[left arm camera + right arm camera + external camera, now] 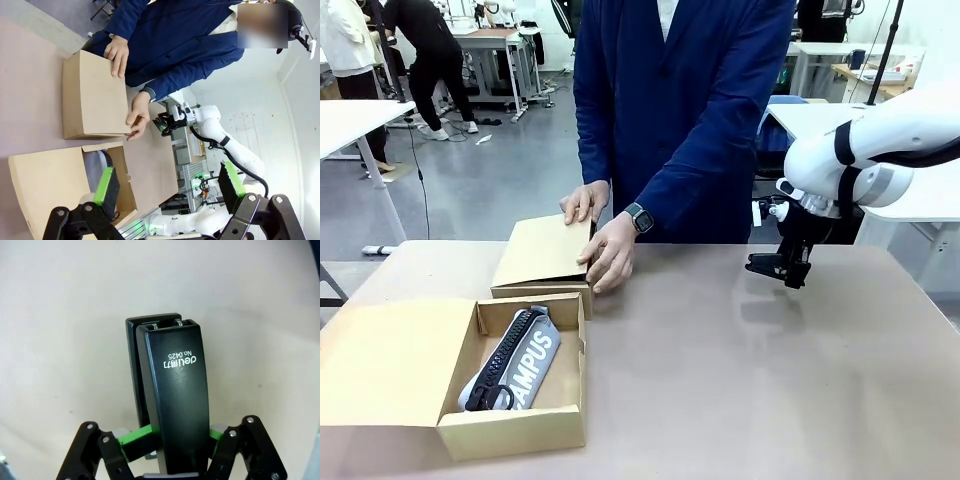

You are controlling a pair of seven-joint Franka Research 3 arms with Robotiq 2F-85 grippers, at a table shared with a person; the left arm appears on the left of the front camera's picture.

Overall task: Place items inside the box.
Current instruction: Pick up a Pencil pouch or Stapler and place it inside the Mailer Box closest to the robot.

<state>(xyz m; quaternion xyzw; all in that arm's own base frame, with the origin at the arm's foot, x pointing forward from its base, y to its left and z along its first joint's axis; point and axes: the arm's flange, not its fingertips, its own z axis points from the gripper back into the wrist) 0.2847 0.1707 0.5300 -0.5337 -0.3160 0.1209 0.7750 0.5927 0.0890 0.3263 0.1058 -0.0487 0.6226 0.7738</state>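
My right fingers [136, 439] are clenched on the black stapler [175, 390], held above the counter [740, 380] at its right side, well apart from the open box [510, 432]. The grey pencil case [520, 358] lies inside that box. My left fingers [106, 185] stand released, off to the side of the box. The person's hands [610, 255] rest on a second box [540, 250]

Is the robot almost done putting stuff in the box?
Partly. The grey pencil case already lies in the open box. The right gripper is shut on a black stapler above the table, not yet boxed. A person's hands rest on a second cardboard box.
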